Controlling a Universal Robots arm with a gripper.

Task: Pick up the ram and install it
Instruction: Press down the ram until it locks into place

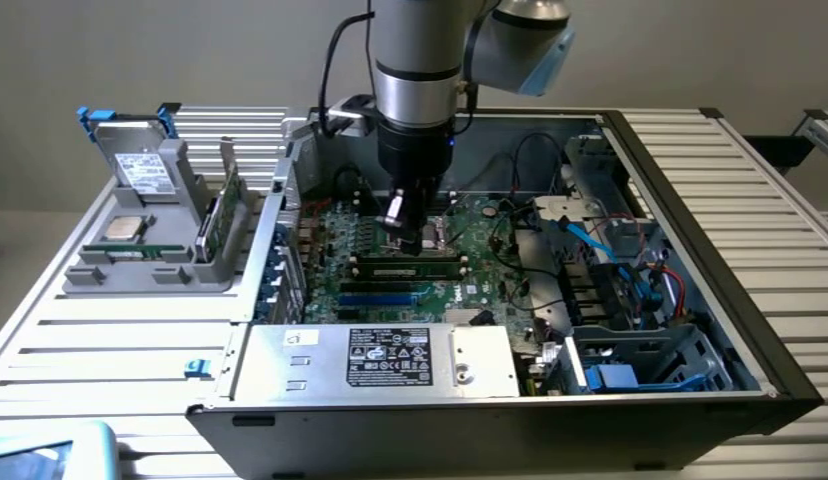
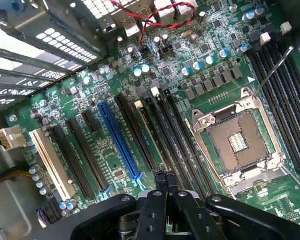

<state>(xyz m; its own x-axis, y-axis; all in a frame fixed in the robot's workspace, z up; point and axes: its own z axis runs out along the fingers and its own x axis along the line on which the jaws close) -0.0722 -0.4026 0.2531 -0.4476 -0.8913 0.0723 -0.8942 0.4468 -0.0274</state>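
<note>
The claw [image 2: 165,182] is hanging pinched shut, gripping nothing, directly over the ram [image 1: 411,266], which is already sitting in a motherboard [image 2: 115,125] slot inside the computer case [image 1: 681,190], its long axis running parallel to the case's front edge.

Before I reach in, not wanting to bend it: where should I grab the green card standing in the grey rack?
Pinch the green card across its thin faces at the free top edge, coming from straight above: it stands on edge, its lower part sunk in the grey rack.
</note>
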